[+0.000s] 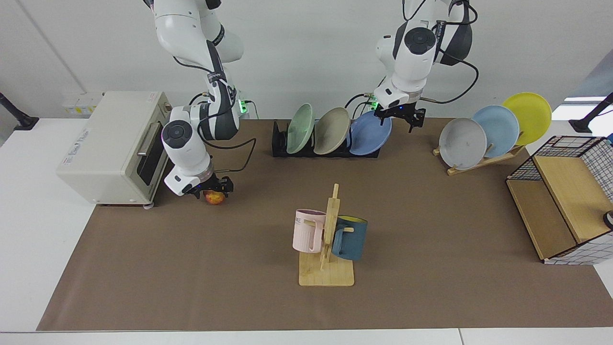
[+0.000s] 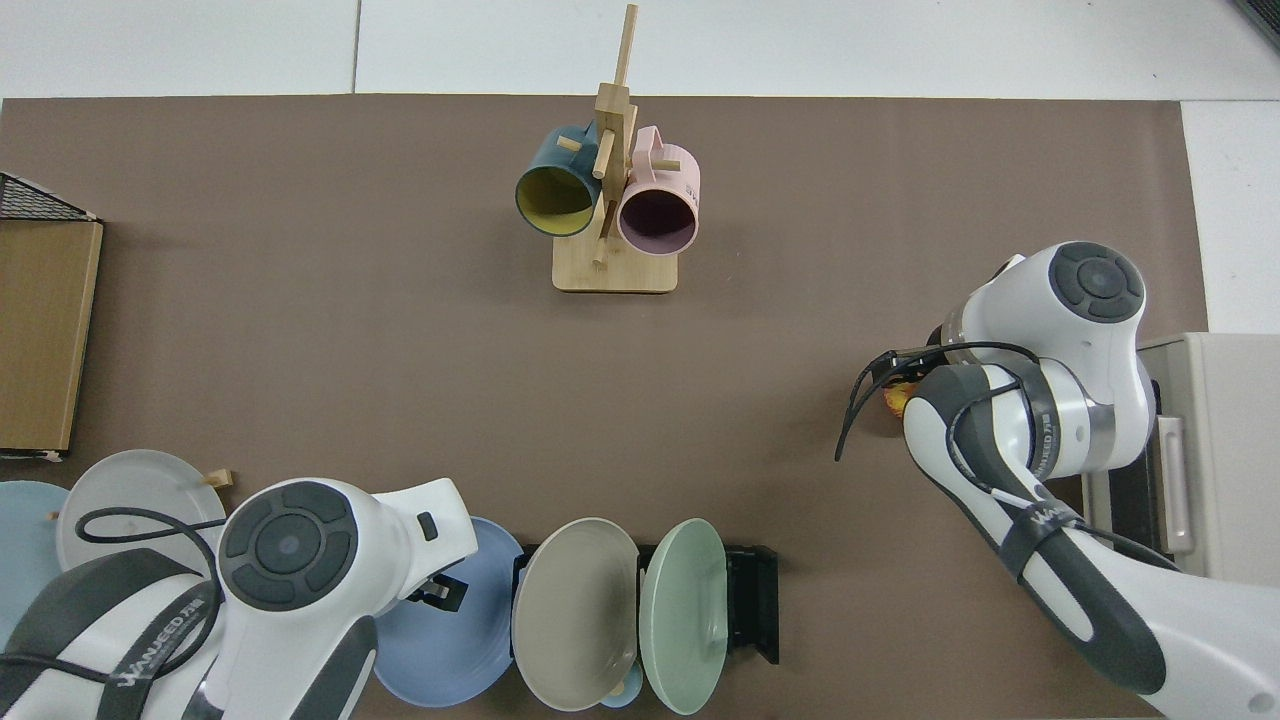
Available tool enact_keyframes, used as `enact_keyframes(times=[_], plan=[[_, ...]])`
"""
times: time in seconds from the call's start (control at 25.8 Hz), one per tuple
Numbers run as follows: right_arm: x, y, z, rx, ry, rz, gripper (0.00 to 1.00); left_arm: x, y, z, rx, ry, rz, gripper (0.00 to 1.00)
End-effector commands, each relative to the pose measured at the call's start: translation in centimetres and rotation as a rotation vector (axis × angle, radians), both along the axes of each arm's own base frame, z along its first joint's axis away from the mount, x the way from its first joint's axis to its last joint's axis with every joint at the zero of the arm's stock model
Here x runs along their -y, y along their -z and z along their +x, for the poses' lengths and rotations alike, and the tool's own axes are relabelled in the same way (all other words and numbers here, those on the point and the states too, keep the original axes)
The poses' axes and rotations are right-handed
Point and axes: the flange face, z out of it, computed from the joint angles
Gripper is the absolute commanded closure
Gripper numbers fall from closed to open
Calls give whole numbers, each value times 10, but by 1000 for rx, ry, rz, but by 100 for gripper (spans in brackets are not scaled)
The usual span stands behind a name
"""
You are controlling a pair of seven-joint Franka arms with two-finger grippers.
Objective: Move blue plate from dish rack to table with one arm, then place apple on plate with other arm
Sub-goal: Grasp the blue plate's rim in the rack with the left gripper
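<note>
The blue plate (image 1: 371,134) (image 2: 455,640) leans in the end slot of the black dish rack (image 1: 280,143) (image 2: 755,600), beside a beige and a green plate. My left gripper (image 1: 398,119) (image 2: 440,592) hangs open just above the blue plate's upper rim, not holding it. The red-and-yellow apple (image 1: 215,197) (image 2: 897,401) rests on the brown table (image 1: 431,215) near the toaster oven. My right gripper (image 1: 214,188) sits low, directly over the apple; in the top view the arm hides that gripper and most of the apple.
A cream toaster oven (image 1: 112,148) stands close beside the right arm. A wooden mug tree (image 1: 328,239) with two mugs occupies the table's middle. A wooden plate stand (image 1: 479,160) holds grey, sky-blue and yellow plates. A wire basket (image 1: 565,201) sits at the far side.
</note>
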Motion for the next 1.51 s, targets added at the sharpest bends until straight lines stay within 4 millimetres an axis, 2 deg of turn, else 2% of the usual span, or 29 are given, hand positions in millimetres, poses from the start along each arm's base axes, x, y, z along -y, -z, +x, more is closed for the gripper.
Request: enact_keyframes(times=[0.0, 0.12, 0.19, 0.27, 0.35, 0.43, 0.58, 0.62, 0.7, 0.77, 1.01, 1.2, 1.28, 1.32, 1.47], plan=[[-1, -3, -5, 20, 24, 17, 70, 9, 18, -22, 38, -7, 66, 0], [1, -3, -5, 20, 25, 17, 100, 13, 21, -24, 49, -13, 88, 1], [0, -4, -5, 21, 18, 18, 100, 13, 21, -23, 53, -6, 96, 3], [1, -4, -4, 21, 21, 17, 100, 12, 22, -24, 64, 7, 125, 10], [0, -5, -4, 23, 18, 18, 100, 14, 22, -25, 78, 13, 155, 30], [1, -4, -3, 23, 18, 17, 100, 16, 23, -27, 85, 1, 169, 58], [0, -5, -2, 26, 14, 18, 100, 20, 25, -30, 94, -21, 192, 95], [0, -5, -2, 26, 16, 18, 100, 20, 25, -30, 99, -23, 204, 100], [-1, -6, -2, 26, 16, 18, 100, 18, 24, -31, 113, -34, 244, 100], [-1, -5, -3, 23, 13, 18, 100, 25, 20, -34, 155, -80, 284, 100], [0, -5, -2, 23, 12, 17, 100, 30, -25, -24, 223, -195, 359, 100], [0, -9, -1, 27, 12, 17, 100, 35, -50, -16, 306, -219, 424, 100], [0, -19, 2, 35, 2, 15, 100, 32, -62, -5, 329, -239, 405, 100], [2, -29, 4, 46, 2, 17, 100, 31, -61, 3, 327, -246, 397, 100], [-1, -80, 14, 70, -9, 23, 100, 16, -64, 43, 325, -292, 356, 100]])
